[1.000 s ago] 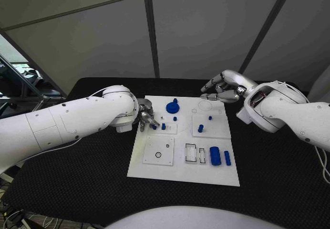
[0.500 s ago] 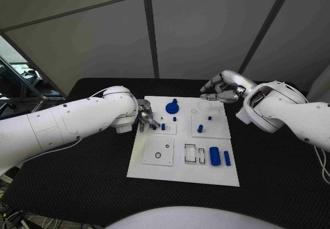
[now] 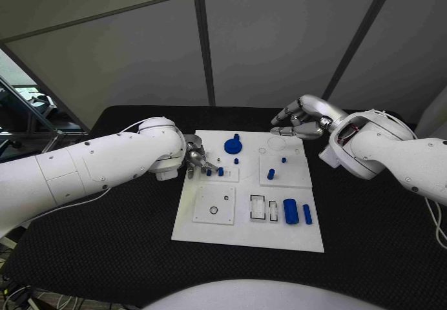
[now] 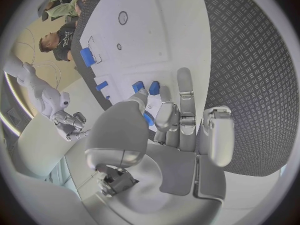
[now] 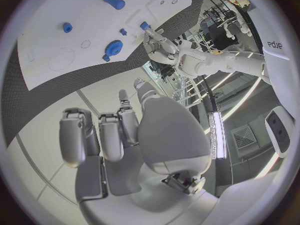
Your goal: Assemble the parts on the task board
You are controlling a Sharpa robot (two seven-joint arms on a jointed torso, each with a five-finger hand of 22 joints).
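The white task board (image 3: 247, 229) lies in the middle of the table. My left hand (image 3: 196, 159) hovers at the board's left edge, fingertips next to two upright blue pegs (image 3: 214, 171), which the left wrist view shows just past my thumb and fingers (image 4: 146, 88). I see nothing gripped in my left hand (image 4: 169, 120). A blue gear (image 3: 234, 145) sits at the far end and also appears in the right wrist view (image 5: 113, 47). My right hand (image 3: 301, 120) floats above the far right corner with fingers loosely bent (image 5: 119, 135), holding nothing.
More blue parts are on the board: small pegs (image 3: 271, 174) mid-right, and a thick cylinder (image 3: 291, 211) beside a thinner one (image 3: 307, 214) near the front right. A square plate with a round hole (image 3: 215, 208) sits front left. Black table (image 3: 103, 252) surrounds the board.
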